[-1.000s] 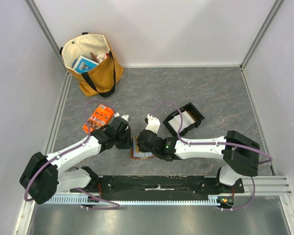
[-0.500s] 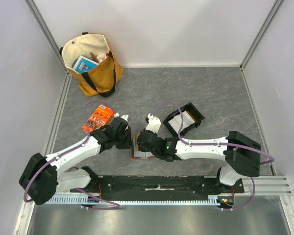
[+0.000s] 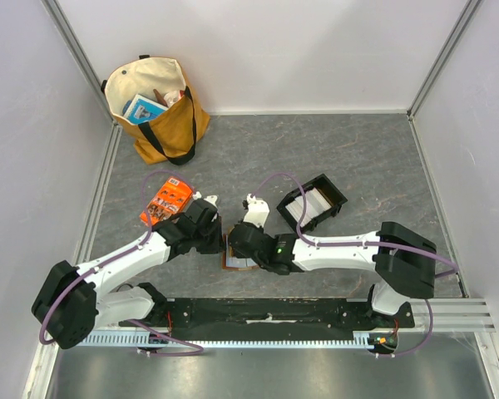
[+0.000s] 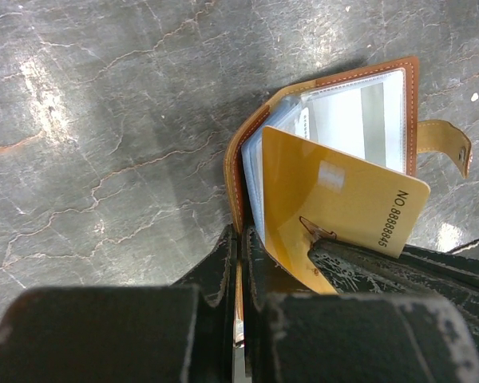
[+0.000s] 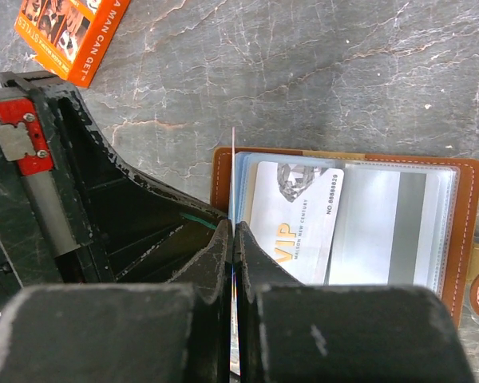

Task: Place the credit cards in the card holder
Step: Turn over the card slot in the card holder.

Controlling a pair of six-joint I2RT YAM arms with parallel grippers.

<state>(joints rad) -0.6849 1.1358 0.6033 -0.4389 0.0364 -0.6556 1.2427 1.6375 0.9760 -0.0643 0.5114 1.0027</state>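
left gripper (image 4: 240,243) seems clamped on the open card holder (image 4: 413,120), right gripper (image 5: 233,235) pinches a gold card (image 4: 327,199) edge-on.

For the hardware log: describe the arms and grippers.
The left arm and right arm have white links, black joints and purple cables; the right carries a green light. The left gripper and right gripper are scuffed black; the left bears a red block.

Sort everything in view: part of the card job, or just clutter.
Job: card holder, gripped by the left gripper; gold card in the right gripper; VIP card already sleeved; pale cards in the black tray.
Clutter: tote bag; orange packet.
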